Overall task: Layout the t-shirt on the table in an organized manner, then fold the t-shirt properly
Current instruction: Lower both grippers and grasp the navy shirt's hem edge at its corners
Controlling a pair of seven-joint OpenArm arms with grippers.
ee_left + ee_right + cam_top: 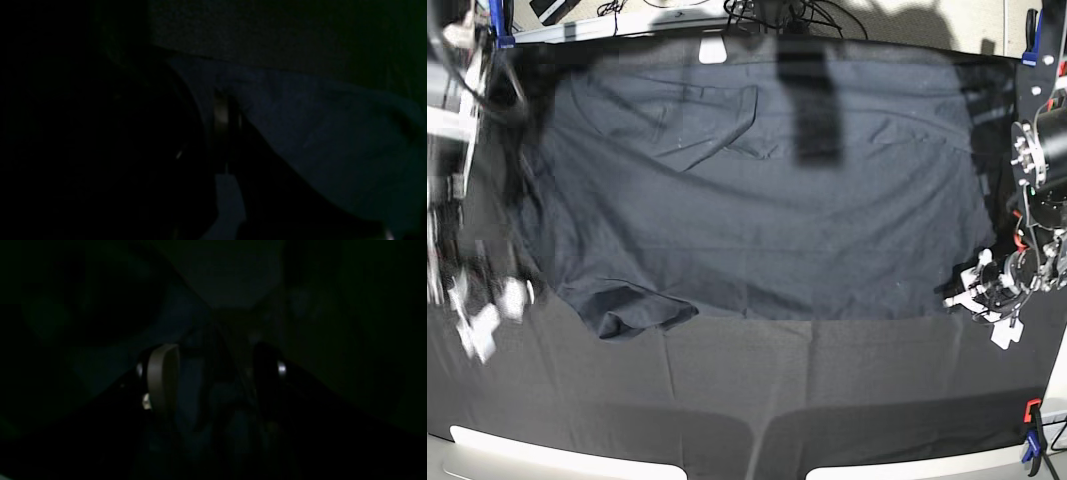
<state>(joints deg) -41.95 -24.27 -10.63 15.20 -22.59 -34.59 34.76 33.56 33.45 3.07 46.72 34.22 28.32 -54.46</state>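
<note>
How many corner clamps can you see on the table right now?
3: blue clamp at the far-left corner, another clamp far right, an orange-tipped clamp near right. Any near-left one is out of view.

T-shirt [757,215]: dark charcoal, short-sleeved, spread wide and mostly flat across far half of table [847,385]; small white piece beyond it at table's far edge; shallow wrinkles throughout; one near corner rumpled and folded over. Table: large, draped in matte black cloth, near half bare.
</note>
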